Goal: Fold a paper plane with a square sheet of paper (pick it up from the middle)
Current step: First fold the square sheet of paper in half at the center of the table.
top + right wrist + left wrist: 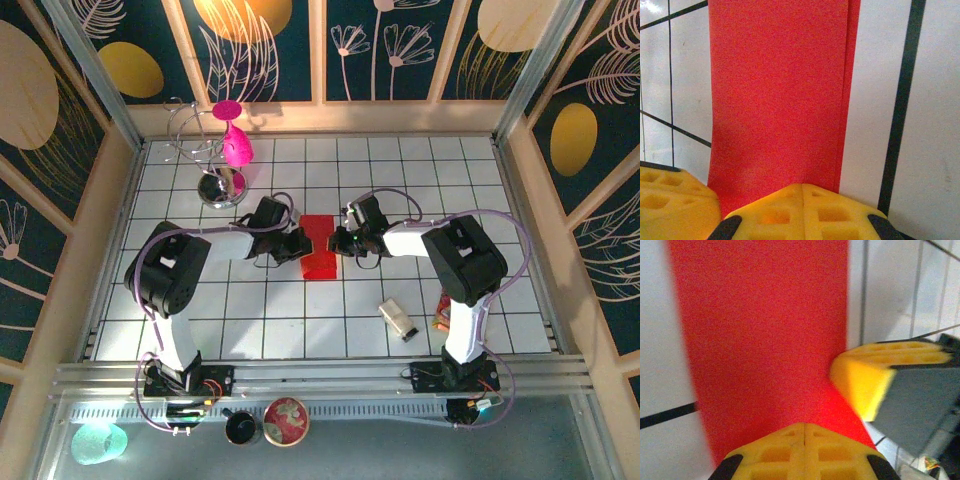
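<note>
Left end effector point(805, 432): in its own wrist view the two yellow fingers meet along a closed seam at the bottom centre of the frame. Their tips sit halfway along one side of the red sheet of paper point(765, 340). I cannot tell whether any paper is caught between them.

Right end effector point(802, 192): same picture, with a closed seam at bottom centre and the red strip running up the frame from the tips.

Each wrist view catches the other arm. A yellow finger point(865, 375) sits at the right edge of the left view, touching the paper's side. Another point(670, 200) sits at the lower left of the right view.

Only the right wrist view shows a second layer edge down the paper's right side, so the sheet is folded.

The top view gives the layout. The paper lies flat at the centre of the white tiled surface point(450, 180), with the two arms meeting at its middle from left and right. A magenta goblet point(237, 145) hangs on a wire stand point(200, 150) at upper left. A small pale object point(398, 318) lies at lower right.
</note>
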Robot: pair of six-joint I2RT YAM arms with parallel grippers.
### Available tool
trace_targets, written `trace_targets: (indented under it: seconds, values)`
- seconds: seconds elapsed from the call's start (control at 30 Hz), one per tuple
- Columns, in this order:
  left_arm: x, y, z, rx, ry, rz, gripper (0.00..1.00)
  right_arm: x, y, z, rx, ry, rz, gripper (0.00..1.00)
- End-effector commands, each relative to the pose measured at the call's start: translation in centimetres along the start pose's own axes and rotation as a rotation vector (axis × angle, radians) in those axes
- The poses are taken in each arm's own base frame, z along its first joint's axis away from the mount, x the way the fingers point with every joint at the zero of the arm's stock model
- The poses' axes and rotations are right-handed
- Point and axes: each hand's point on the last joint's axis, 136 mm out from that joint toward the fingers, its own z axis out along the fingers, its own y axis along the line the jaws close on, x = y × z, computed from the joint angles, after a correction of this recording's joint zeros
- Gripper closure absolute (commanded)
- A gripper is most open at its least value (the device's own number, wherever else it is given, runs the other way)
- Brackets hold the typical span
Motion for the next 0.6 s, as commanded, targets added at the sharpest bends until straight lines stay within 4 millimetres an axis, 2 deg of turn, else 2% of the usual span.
trace_targets:
  seconds: [0.0, 0.23, 0.4, 0.47, 0.5, 0.57]
  values:
    - [-0.2, -1.0, 0.6, 0.015, 0.018, 0.014, 1.0, 15.1, -16.1, -0.6, 0.58, 0.399, 0.152, 0.93]
    - [0.8, 0.9, 1.4, -0.046, 0.061, 0.006, 1.0, 15.1, -16.1, -0.6, 0.58, 0.399, 0.149, 0.93]
    - [2.9, 3.3, 1.4, -0.108, 0.12, 0.001, 1.0, 15.2, -16.3, -0.6, 0.584, 0.401, 0.15, 0.94]
    - [3.4, 3.7, 1.1, -0.131, 0.127, 0.009, 1.0, 15.2, -16.3, -0.6, 0.586, 0.401, 0.149, 0.93]
    - [4.4, 4.7, 0.8, -0.153, 0.144, 0.0, 1.0, 15.3, -16.4, -0.6, 0.589, 0.402, 0.15, 0.93]
    - [5.3, 5.4, 0.1, -0.176, 0.153, 0.008, 1.0, 15.3, -16.4, -0.7, 0.588, 0.403, 0.151, 0.93]
